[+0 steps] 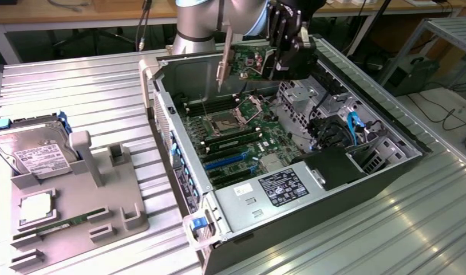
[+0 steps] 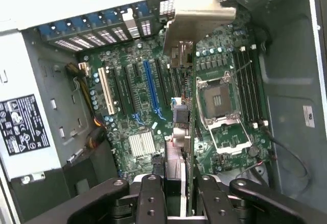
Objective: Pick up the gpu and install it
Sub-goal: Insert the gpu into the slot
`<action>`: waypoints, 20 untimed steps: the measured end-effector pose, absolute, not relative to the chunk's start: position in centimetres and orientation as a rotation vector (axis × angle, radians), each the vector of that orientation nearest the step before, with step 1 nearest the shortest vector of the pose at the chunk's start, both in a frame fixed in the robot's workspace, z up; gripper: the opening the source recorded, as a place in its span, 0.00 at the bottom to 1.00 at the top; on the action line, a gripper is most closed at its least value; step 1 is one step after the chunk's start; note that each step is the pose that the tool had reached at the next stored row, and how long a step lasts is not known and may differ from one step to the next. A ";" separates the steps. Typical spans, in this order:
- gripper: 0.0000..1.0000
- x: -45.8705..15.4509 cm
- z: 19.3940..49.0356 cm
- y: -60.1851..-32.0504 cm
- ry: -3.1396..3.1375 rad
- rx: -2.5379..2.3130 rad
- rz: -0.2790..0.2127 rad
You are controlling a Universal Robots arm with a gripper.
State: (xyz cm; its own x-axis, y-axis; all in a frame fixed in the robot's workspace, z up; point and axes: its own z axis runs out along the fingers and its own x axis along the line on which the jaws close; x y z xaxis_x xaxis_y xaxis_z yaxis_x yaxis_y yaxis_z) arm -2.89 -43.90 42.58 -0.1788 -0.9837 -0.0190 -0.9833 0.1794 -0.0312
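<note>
Gripper (image 2: 180,185) jaws stand partly closed, pinching the gpu (image 2: 180,137) by its edge, so we count the pick-up as done. The card hangs over the motherboard (image 2: 127,106) inside the open case (image 1: 162,114), not yet seated in any slot. Beneath it the blue slot (image 2: 150,83) and its neighbours look free, with the CPU socket (image 2: 219,101) just beside. In the exterior view the silver bracket (image 1: 225,57) sits at nine o'clock of the gripper, toward the case's rear wall. Cables (image 1: 354,123) crowd four o'clock, and the parts tray (image 1: 72,212) lies well apart at eight o'clock.
</note>
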 end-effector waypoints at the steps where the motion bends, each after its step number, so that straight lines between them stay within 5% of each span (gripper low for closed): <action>1: 0.28 -2.9 42.6 -43.9 2.369 -2.011 -0.018; 20: 0.28 -2.9 41.6 -43.9 2.243 -2.150 -0.014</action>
State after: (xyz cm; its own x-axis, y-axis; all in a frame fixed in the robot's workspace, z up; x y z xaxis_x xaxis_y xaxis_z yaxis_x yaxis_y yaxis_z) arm -2.90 -43.90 41.65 -0.0419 -0.9989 -0.0191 -0.9986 0.0425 -0.0307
